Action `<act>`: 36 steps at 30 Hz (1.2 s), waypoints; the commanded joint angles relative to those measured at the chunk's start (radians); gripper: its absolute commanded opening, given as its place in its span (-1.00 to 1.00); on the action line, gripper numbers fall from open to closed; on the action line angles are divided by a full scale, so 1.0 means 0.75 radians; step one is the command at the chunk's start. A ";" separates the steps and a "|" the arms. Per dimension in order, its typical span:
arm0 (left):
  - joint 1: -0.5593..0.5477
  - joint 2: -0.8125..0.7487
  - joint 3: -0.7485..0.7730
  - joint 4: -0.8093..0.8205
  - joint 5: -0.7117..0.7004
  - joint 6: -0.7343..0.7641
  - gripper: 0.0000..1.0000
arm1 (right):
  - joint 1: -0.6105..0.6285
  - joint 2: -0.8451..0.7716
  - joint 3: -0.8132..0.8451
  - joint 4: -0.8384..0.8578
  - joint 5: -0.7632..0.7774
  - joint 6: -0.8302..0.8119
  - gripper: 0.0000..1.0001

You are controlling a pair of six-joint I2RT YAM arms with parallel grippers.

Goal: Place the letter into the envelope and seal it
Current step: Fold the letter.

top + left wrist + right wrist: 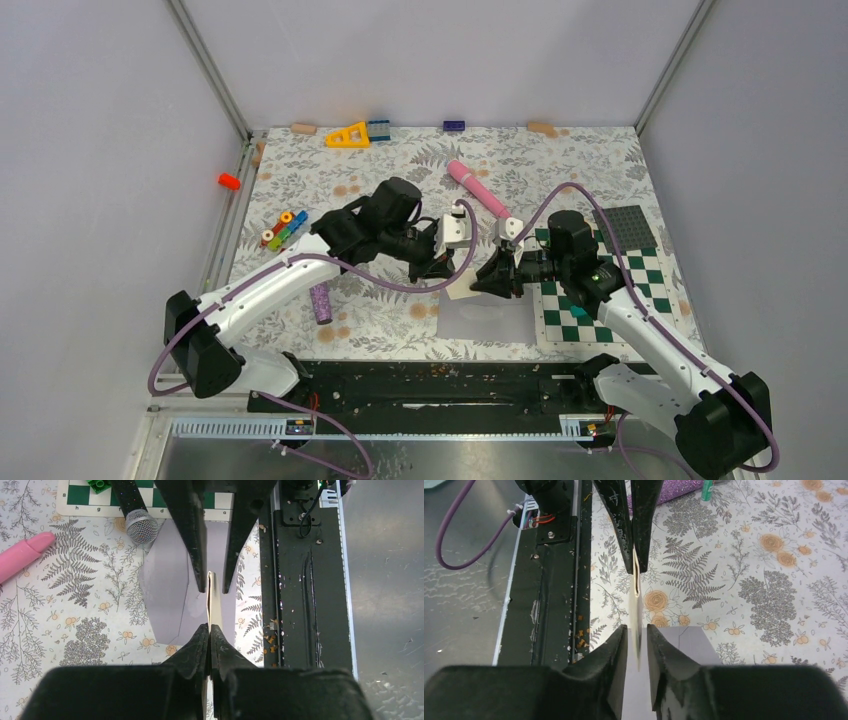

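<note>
The pale lavender envelope (490, 320) lies flat on the floral table near the front edge, and it shows in the left wrist view (165, 595) and the right wrist view (691, 642). A cream folded letter (462, 288) is held edge-up above it. My left gripper (210, 628) is shut on one end of the letter (214, 602). My right gripper (638, 636) faces it, open, with its fingers on either side of the letter's other end (638, 625), a gap on both sides.
A green-and-white checkerboard mat (600, 290) lies right of the envelope, with a microphone (135, 515) on it. A pink cylinder (478, 187) lies behind. A purple glitter tube (321, 303) and coloured blocks (283, 228) are to the left. A black rail (440, 385) runs along the near edge.
</note>
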 commanded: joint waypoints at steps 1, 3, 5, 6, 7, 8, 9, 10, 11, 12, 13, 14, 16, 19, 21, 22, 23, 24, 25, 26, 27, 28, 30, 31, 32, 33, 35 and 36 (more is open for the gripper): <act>-0.005 -0.007 0.046 0.029 0.044 0.023 -1.00 | 0.008 -0.014 0.050 0.037 -0.008 0.003 0.00; -0.008 -0.004 0.037 0.028 0.047 0.024 -1.00 | 0.008 -0.025 0.052 0.070 0.009 0.037 0.37; -0.013 0.002 0.031 0.028 0.041 0.027 -1.00 | 0.008 -0.038 0.058 0.104 0.029 0.090 0.49; -0.016 0.007 0.027 0.029 0.036 0.029 -1.00 | 0.006 -0.046 0.059 0.114 0.031 0.108 0.50; -0.020 0.012 0.024 0.029 0.033 0.030 -1.00 | 0.006 -0.055 0.060 0.116 0.031 0.124 0.51; -0.022 0.016 0.024 0.029 0.029 0.032 -1.00 | 0.004 -0.061 0.057 0.155 0.030 0.145 0.51; -0.025 0.020 0.024 0.029 0.026 0.034 -1.00 | 0.001 -0.069 0.052 0.186 0.029 0.167 0.51; -0.030 0.024 0.023 0.029 0.021 0.036 -1.00 | -0.003 -0.075 0.042 0.214 0.030 0.194 0.50; -0.034 0.027 0.023 0.029 0.019 0.038 -1.00 | -0.008 -0.082 0.034 0.249 0.031 0.224 0.48; -0.038 0.030 0.022 0.029 0.019 0.037 -1.00 | -0.014 -0.084 0.026 0.285 0.031 0.256 0.45; -0.041 0.033 0.022 0.029 0.018 0.036 -1.00 | -0.020 -0.086 0.019 0.317 0.030 0.290 0.40; -0.043 0.036 0.023 0.029 0.018 0.036 -1.00 | -0.025 -0.087 0.015 0.353 0.019 0.313 0.33; -0.046 0.039 0.025 0.029 0.017 0.035 -1.00 | -0.030 -0.087 0.011 0.375 -0.002 0.338 0.12; -0.047 0.036 0.029 0.029 0.013 0.034 -1.00 | -0.031 -0.082 0.000 0.374 -0.032 0.333 -0.27; -0.049 0.032 0.030 0.029 0.009 0.034 -1.00 | -0.031 -0.072 -0.004 0.344 -0.057 0.299 -0.39; -0.048 0.032 0.029 0.029 0.007 0.032 -1.00 | -0.031 -0.067 -0.001 0.317 -0.071 0.281 -0.35; -0.049 0.030 0.030 0.029 0.006 0.031 -1.00 | -0.031 -0.059 0.008 0.282 -0.085 0.255 -0.27; -0.049 0.029 0.029 0.029 0.004 0.033 -1.00 | -0.031 -0.054 0.016 0.255 -0.095 0.231 -0.17; -0.049 0.028 0.027 0.029 0.002 0.034 -1.00 | -0.031 -0.050 0.022 0.236 -0.099 0.219 -0.12; -0.049 0.027 0.024 0.031 0.000 0.034 -1.00 | -0.031 -0.048 0.027 0.221 -0.099 0.207 -0.10; -0.048 0.025 0.022 0.034 0.000 0.032 -1.00 | -0.031 -0.049 0.029 0.212 -0.099 0.197 -0.10; -0.048 0.023 0.022 0.036 0.001 0.032 -1.00 | -0.031 -0.049 0.029 0.207 -0.098 0.193 -0.12; -0.049 0.019 0.020 0.037 0.000 0.032 -1.00 | -0.031 -0.052 0.029 0.199 -0.092 0.182 -0.17; -0.048 0.019 0.018 0.037 0.000 0.032 -1.00 | -0.031 -0.053 0.029 0.197 -0.087 0.180 -0.24; -0.049 0.020 0.018 0.037 0.001 0.033 -1.00 | -0.031 -0.052 0.031 0.198 -0.083 0.183 -0.32; -0.048 0.020 0.016 0.037 0.000 0.035 -1.00 | -0.031 -0.049 0.031 0.200 -0.080 0.186 -0.44; -0.048 0.022 0.015 0.037 0.001 0.037 -1.00 | -0.031 -0.050 0.030 0.210 -0.069 0.193 -0.77; -0.048 0.023 0.014 0.037 0.002 0.036 -1.00 | -0.031 -0.052 0.030 0.211 -0.063 0.193 -0.99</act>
